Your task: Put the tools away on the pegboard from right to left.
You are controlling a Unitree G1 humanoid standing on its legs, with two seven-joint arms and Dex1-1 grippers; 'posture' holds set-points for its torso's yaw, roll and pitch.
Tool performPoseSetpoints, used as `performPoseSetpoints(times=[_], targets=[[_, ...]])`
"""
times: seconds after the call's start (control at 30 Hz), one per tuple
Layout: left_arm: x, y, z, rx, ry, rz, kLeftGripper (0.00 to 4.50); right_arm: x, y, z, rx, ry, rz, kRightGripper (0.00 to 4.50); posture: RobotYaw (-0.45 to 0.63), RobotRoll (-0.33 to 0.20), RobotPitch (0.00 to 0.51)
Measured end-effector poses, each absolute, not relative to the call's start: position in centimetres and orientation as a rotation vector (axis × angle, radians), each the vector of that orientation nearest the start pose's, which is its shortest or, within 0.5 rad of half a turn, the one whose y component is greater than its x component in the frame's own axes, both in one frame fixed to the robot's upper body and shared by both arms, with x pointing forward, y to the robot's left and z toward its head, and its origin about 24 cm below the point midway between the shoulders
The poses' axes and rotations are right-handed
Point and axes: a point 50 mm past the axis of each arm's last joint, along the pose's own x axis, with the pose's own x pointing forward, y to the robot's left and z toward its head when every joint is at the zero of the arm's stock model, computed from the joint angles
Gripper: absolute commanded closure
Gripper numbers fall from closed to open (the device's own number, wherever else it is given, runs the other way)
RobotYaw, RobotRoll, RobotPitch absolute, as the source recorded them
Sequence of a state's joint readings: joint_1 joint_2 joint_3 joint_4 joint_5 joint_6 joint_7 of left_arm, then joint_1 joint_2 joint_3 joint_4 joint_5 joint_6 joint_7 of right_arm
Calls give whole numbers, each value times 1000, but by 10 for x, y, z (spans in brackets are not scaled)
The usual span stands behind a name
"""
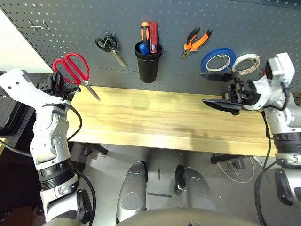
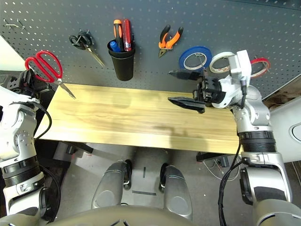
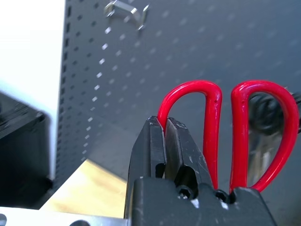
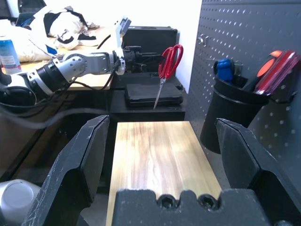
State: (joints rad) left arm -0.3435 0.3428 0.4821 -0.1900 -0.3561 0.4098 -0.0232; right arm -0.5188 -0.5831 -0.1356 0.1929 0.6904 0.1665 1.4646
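While the left tool [image 1: 60,84] is clamped on one glossy red loop handle of the red-handled scissors [image 1: 75,70], the steel blades hang down and to the right over the left end of the pale wood tabletop [image 1: 155,117], just in front of the perforated dark grey pegboard [image 1: 188,19]. The right tool [image 2: 186,88], matte black, hangs spread wide with nothing in it, near the tape rolls.

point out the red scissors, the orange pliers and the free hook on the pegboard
red-handled scissors [image 1: 71,67], left eye view, on the red handle loops
orange-handled pliers [image 1: 194,42], left eye view, on the orange grip
metal hook [image 3: 126,8], left wrist view, on its bar
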Motion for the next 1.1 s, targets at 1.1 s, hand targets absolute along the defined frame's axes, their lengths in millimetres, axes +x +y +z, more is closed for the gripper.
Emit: performPoseSetpoints(times=[1.1], targets=[[335, 257, 174, -125, -237, 160, 4454, 265, -198, 180, -59, -342, 1354, 0, -45, 0, 72]])
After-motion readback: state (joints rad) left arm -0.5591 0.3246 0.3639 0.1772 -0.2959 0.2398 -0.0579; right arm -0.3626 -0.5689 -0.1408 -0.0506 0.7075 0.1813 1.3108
